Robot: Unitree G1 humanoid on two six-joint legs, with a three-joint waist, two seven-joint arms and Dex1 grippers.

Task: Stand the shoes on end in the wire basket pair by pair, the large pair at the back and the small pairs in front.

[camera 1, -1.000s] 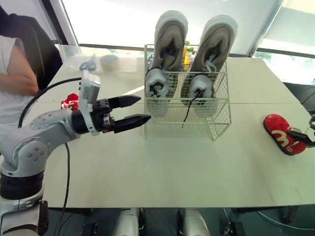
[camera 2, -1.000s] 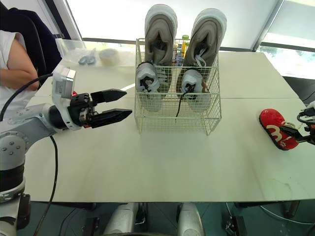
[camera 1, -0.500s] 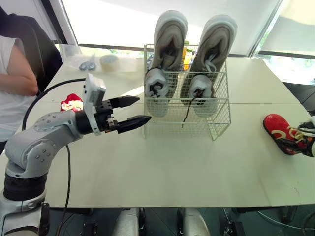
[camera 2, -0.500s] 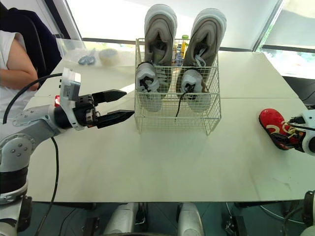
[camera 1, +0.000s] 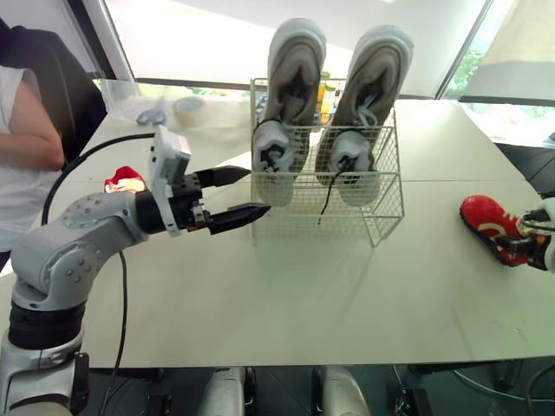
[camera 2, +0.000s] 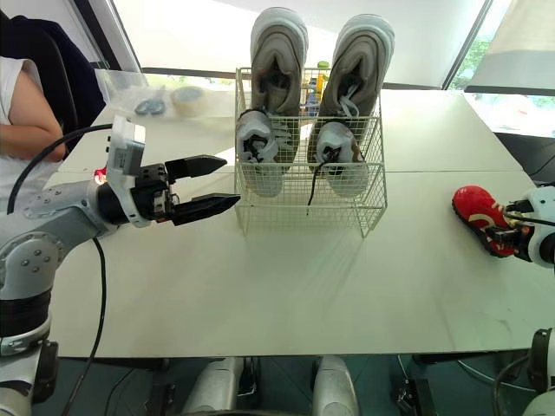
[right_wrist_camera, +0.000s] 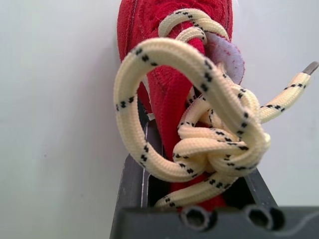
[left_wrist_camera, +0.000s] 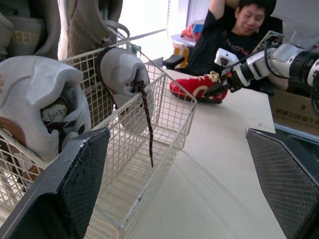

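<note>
The wire basket (camera 1: 386,204) stands mid-table. A large grey pair (camera 1: 295,61) stands on end at its back, and a small grey pair (camera 1: 273,160) stands in front of it. A small red shoe (camera 1: 487,224) lies near the table's right edge. My right gripper (camera 2: 512,232) is shut on its laced top, and the cream laces (right_wrist_camera: 199,124) bunch between the fingers. Another red shoe (camera 1: 126,179) lies at the left, partly hidden behind my left arm. My left gripper (camera 1: 243,192) hangs open just left of the basket, holding nothing.
A person (camera 1: 26,130) sits at the table's left end, and another person (left_wrist_camera: 239,30) shows beyond the right end. A tape roll (camera 1: 188,108) and scissors (camera 1: 154,114) lie at the back left. A bottle (camera 1: 325,91) stands behind the basket.
My right gripper has closed onto the red shoe at the right, and the shoe has turned slightly. The left gripper stays open beside the basket, its height hardly changed.
</note>
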